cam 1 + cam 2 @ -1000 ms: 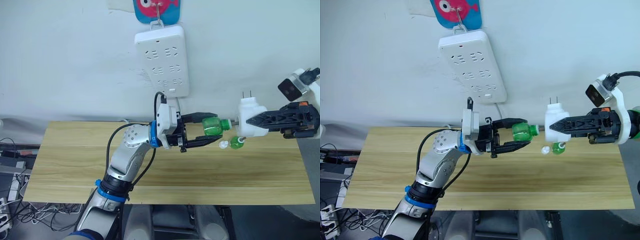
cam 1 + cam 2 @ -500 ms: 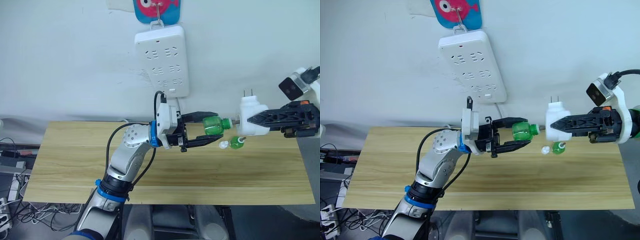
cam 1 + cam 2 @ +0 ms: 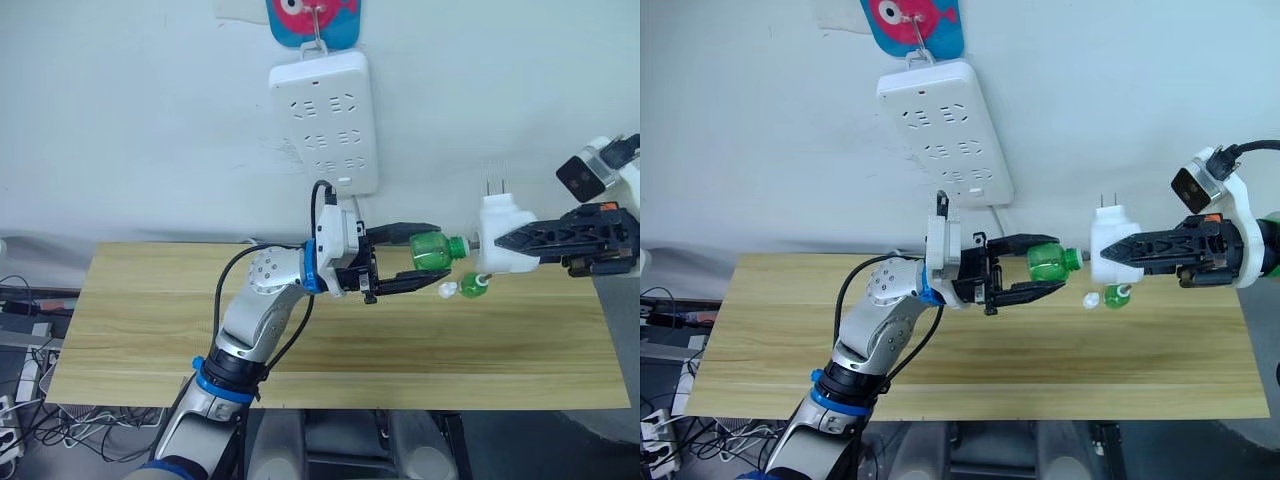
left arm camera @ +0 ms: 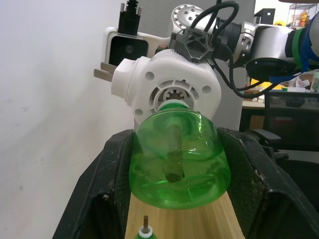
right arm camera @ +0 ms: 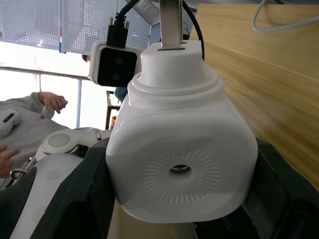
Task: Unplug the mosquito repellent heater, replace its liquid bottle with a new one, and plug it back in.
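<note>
White rounded heater (image 3: 499, 247), prongs up, clamped in right hand (image 3: 508, 240); left hand (image 3: 432, 264) grips green bottle (image 3: 432, 250).

At centre frame, the left gripper (image 3: 1038, 275) clamps a green bottle (image 3: 1048, 261) above a wooden table (image 3: 970, 340). Its wick enters a white heater (image 3: 1110, 246) gripped by the right gripper (image 3: 1110, 255). A power strip (image 3: 943, 134) hangs upper centre.

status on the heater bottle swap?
Left gripper shut on green bottle, neck at heater's socket. Right gripper shut on heater, unplugged, off the power strip. Another bottle lies on the table. Nothing blocking.
</note>
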### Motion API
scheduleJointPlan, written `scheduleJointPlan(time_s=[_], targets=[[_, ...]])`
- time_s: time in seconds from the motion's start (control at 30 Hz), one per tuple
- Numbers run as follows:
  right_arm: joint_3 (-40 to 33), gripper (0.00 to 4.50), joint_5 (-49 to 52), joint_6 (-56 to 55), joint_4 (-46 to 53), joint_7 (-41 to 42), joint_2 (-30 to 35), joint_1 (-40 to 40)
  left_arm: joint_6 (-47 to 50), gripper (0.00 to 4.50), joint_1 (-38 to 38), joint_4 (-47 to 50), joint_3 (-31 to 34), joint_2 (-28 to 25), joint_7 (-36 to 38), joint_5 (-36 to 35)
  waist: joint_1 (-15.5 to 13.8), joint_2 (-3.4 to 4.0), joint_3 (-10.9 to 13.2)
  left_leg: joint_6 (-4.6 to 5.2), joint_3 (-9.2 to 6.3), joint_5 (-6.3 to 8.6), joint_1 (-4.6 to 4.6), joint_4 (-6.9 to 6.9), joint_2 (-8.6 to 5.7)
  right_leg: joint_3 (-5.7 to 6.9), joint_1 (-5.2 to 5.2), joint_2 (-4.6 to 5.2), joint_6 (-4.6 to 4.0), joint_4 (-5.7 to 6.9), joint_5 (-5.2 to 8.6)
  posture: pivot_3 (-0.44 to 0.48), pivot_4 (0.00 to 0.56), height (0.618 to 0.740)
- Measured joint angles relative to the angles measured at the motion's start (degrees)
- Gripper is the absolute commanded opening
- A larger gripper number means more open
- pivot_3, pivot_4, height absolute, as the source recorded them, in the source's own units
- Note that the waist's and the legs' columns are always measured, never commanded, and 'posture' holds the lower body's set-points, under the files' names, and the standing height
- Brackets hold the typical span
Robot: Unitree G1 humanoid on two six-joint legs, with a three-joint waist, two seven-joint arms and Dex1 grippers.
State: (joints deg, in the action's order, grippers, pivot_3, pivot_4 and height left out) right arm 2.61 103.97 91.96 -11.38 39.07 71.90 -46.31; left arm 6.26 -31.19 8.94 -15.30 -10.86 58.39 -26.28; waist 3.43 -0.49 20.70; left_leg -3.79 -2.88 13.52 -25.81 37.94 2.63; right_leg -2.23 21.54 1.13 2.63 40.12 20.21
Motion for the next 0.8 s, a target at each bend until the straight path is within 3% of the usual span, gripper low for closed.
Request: scheduleJointPlan(time_s=[0.8], targets=[[5.99, 3.07, 4.83, -2.06, 2.89, -10.14, 1.1, -3.55, -0.3, 2.21, -0.05, -0.08, -0.92, -0.81, 1.06, 3.82, 0.1, 0.0, 0.0, 0.0, -0.01, 0.0, -0.02, 0.01, 0.0, 0.0, 0.02, 0.0, 0.0, 0.02, 0.0, -0.161, 0.341, 0.74]])
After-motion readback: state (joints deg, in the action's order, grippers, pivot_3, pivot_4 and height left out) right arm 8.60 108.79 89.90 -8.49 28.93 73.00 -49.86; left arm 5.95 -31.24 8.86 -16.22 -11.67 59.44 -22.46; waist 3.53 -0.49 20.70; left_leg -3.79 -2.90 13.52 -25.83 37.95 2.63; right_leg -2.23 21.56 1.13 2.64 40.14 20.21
